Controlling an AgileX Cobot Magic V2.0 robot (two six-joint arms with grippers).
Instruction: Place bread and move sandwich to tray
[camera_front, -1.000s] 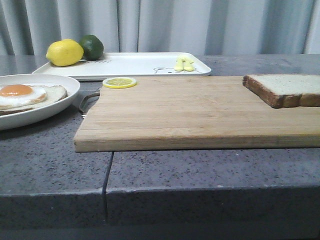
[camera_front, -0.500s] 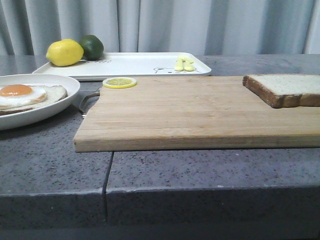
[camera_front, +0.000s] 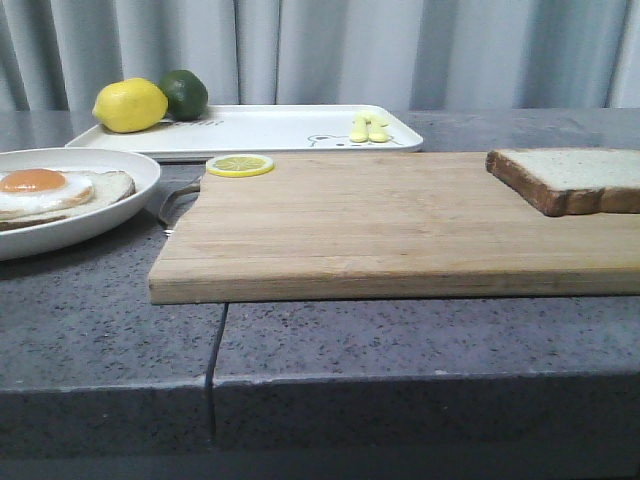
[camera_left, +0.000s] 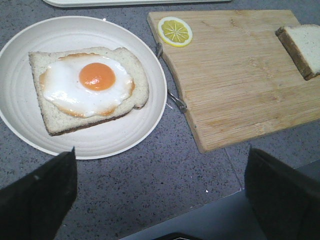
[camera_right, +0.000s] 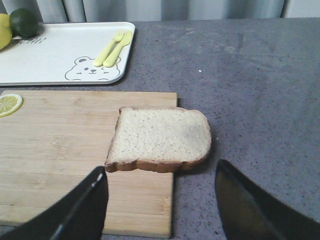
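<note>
**Surfaces and materials on the counter**

The cutting board (camera_front: 390, 225) is showing pale, matt wood with fine straight grain. The countertop (camera_front: 420, 340) is looking like speckled grey stone. The plate (camera_left: 145, 127) and tray (camera_right: 50, 55) are appearing smooth, faintly glossy white. The bread (camera_right: 160, 136) is showing porous crumb; the egg (camera_left: 87, 85) is glistening.

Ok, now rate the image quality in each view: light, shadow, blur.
Front view: soft, even light, no glare, bread sharp, curtain slightly soft. Left wrist view: egg crisp, dark claw fingers blurred by closeness. Right wrist view: bread casts a faint shadow on the board; claw fingers out of focus.
</note>
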